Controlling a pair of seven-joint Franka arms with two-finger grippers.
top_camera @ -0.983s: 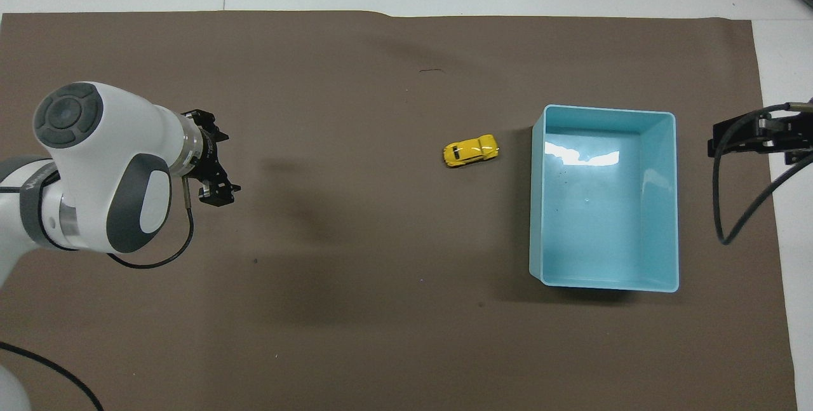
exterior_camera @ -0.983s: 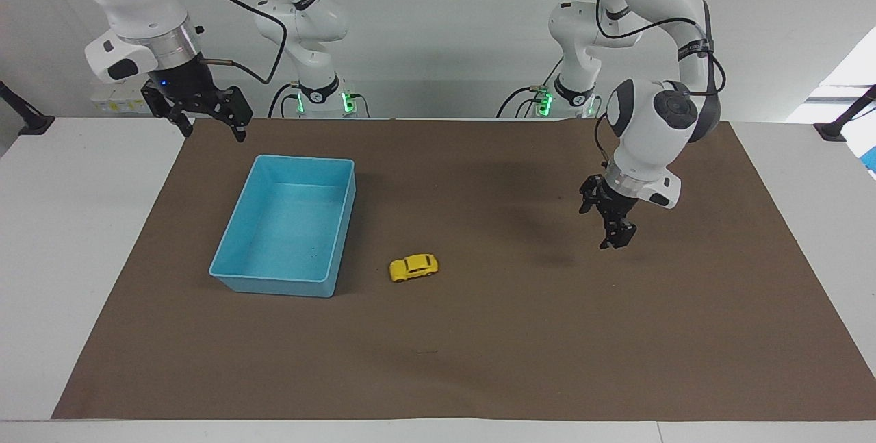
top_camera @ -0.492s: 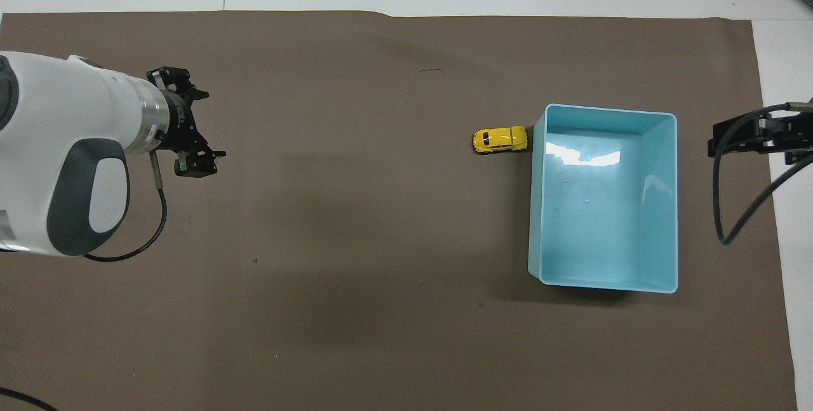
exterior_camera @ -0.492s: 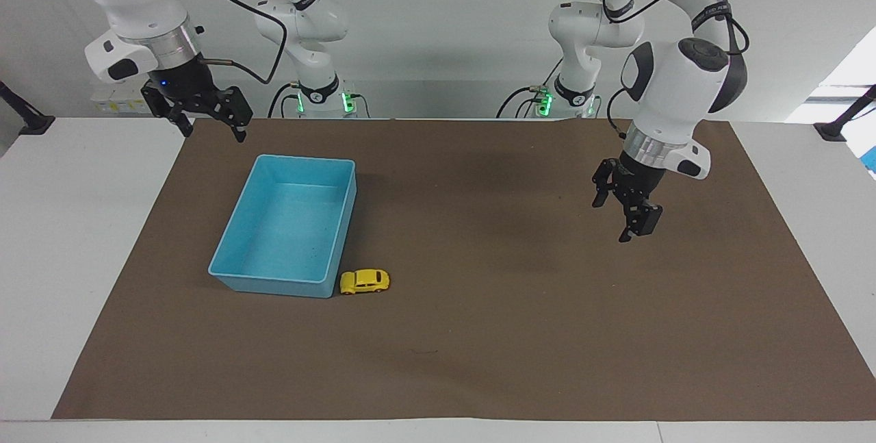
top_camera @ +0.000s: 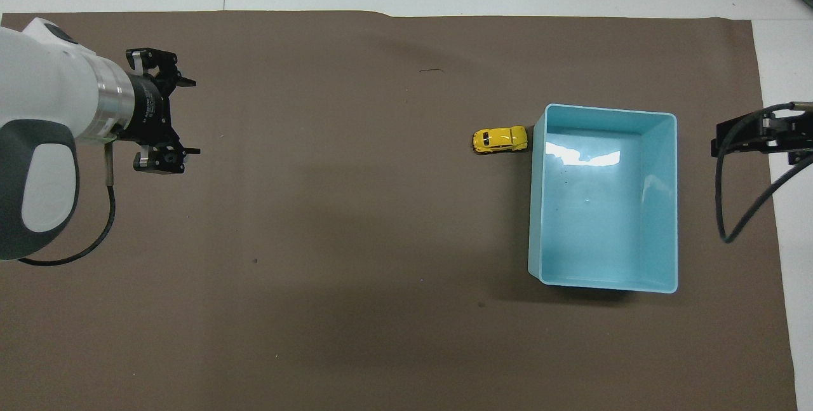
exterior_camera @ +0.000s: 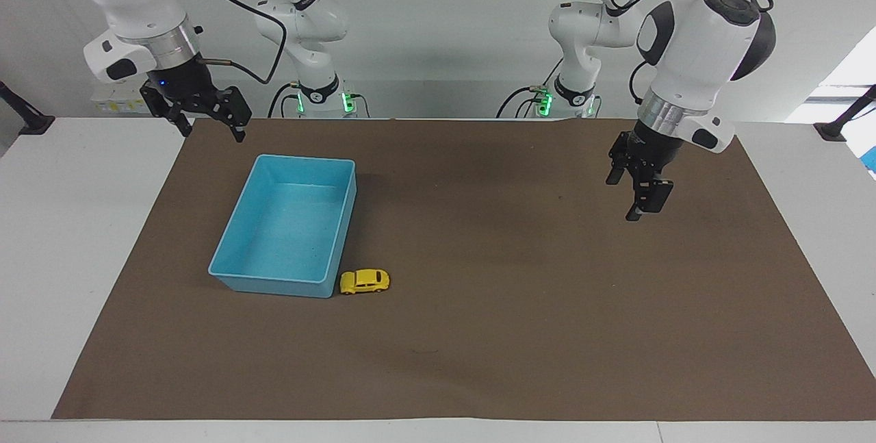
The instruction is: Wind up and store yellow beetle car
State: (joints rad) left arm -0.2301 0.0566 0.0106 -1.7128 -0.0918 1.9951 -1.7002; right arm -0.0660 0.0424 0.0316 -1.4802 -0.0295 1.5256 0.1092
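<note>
- Yellow beetle car (exterior_camera: pixel 365 281) stands on its wheels on the brown mat (exterior_camera: pixel 479 333), outside the light blue bin (exterior_camera: pixel 235 242) and touching or just about touching the bin's wall at the corner farthest from the robots, on the side that faces the left arm's end of the table.
- In the overhead view the yellow beetle car (top_camera: pixel 500 139) lies lengthwise, pointing along the table toward the bin's wall (top_camera: pixel 535 208), with dark windows showing on its roofline.
- Nothing lies inside the bin; only glare shows on its floor. It sits on the mat toward the right arm's end of the table.
- Left gripper (exterior_camera: pixel 636 191) hangs in the air over bare mat toward the left arm's end of the table, well apart from the car and the bin. Its fingers point downward, stand apart and hold nothing.
- From overhead the left gripper (top_camera: pixel 170 116) shows the two fingers spread wide with a clear gap between them.
- Right gripper (exterior_camera: pixel 209 118) waits raised over the mat's side edge at the right arm's end, beside the bin's end, its fingers apart and holding nothing.
- In the overhead view only the tip of the right gripper (top_camera: pixel 756 134) shows at the picture's edge, with a black cable looping beneath it.
</note>
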